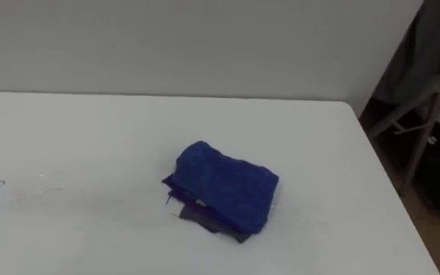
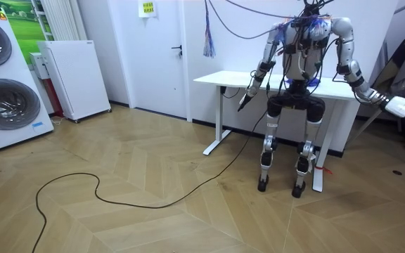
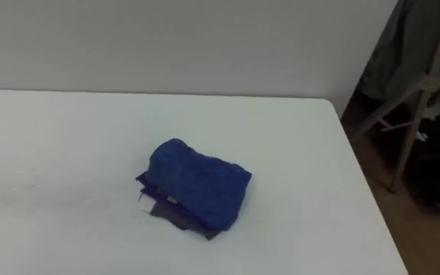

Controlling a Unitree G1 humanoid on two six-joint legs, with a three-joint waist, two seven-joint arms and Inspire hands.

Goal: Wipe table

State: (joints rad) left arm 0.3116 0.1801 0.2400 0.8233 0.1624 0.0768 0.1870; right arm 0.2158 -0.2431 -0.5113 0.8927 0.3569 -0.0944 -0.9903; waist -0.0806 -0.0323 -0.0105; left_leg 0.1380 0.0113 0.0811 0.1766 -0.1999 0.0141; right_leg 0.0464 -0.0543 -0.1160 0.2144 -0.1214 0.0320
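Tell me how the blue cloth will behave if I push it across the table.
The cloth looks soft and loosely folded, so it will likely flop and unfold when lifted. Its fuzzy surface may drag on the smooth table, so a push could bunch it.

Robot at the white worktop (image 2: 216,77): it stands upright on both legs at the near edge, its back to the room. Its left hand (image 2: 243,103) hangs low by the worktop's front on the room view's left. Its right hand (image 2: 380,98) is held out past the worktop's end on the room view's right. A door (image 2: 164,56), a white cabinet (image 2: 76,77) and stacked washing machines (image 2: 2,98) line the walls, above a wooden floor (image 2: 118,218).
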